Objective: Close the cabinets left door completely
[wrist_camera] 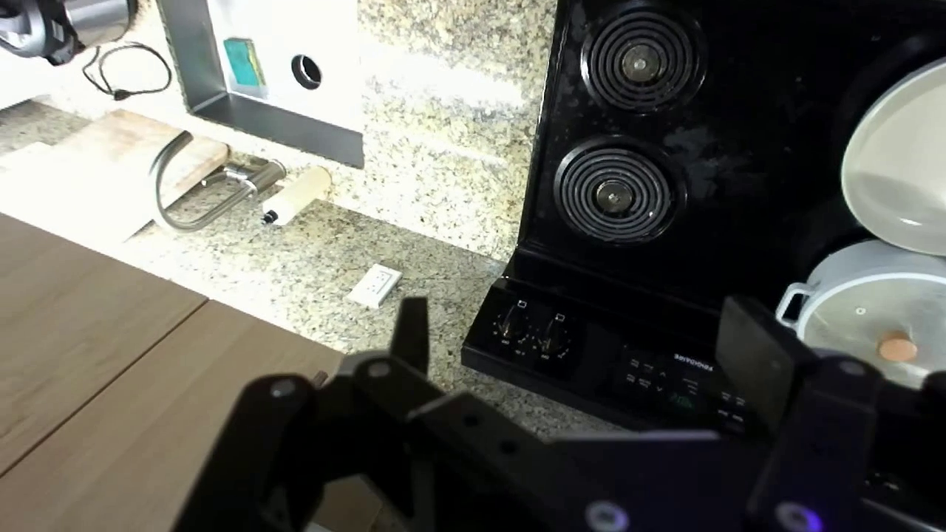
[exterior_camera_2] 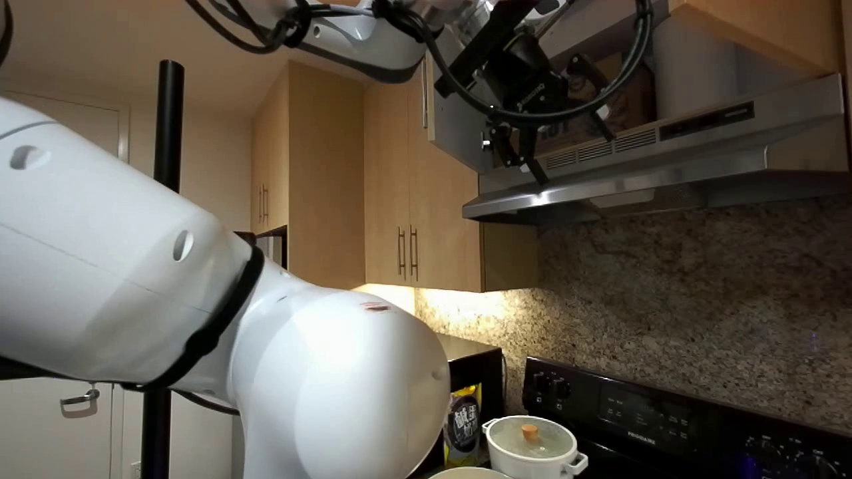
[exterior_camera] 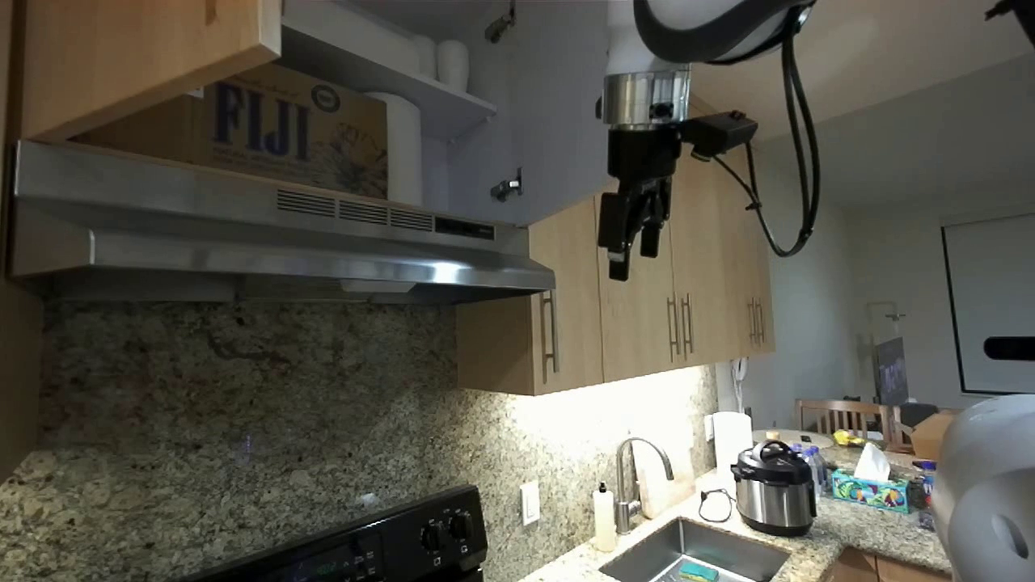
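The short light-wood cabinet [exterior_camera: 477, 166] above the hood stands open, its pale interior showing. Its left door [exterior_camera: 137, 73] is swung out, light-wood outer face visible in an exterior view. Its greyish-white inner face shows beside the arm in an exterior view [exterior_camera_2: 454, 126], with a slim bar handle [exterior_camera_2: 425, 93] at its edge. My gripper [exterior_camera: 634, 257] points down in front of the cabinet, open and empty. It also shows in an exterior view [exterior_camera_2: 576, 156], overlapping the opening. In the wrist view the fingers [wrist_camera: 580, 332] are wide apart. I cannot recognise the left door there.
The cabinet's right door [exterior_camera: 558, 105] is also open. A FIJI box [exterior_camera: 295, 129] and a paper roll [exterior_camera: 404, 145] stand inside. The steel hood [exterior_camera: 242, 238] lies below. Taller cabinets [exterior_camera: 639, 315] flank it. The stove [wrist_camera: 724, 162] and white pots [wrist_camera: 872, 303] are underneath.
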Controlling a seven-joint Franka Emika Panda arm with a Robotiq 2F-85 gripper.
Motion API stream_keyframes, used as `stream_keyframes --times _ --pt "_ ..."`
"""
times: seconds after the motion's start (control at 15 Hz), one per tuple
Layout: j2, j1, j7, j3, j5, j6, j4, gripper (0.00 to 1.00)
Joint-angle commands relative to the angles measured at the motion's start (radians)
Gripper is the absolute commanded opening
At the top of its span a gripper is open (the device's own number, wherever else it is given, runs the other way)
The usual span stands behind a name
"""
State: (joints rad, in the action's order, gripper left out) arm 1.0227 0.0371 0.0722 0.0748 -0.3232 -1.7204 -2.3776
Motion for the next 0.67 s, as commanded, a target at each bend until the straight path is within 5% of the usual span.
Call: stream_keyframes --times 0.0,0.6 --pt "0.077 -0.028 -0.075 0.029 -0.013 0.016 0.014 1.0" --pt "0.169 -0.144 -0.272 0.078 -0.034 -0.018 0.124 1.0"
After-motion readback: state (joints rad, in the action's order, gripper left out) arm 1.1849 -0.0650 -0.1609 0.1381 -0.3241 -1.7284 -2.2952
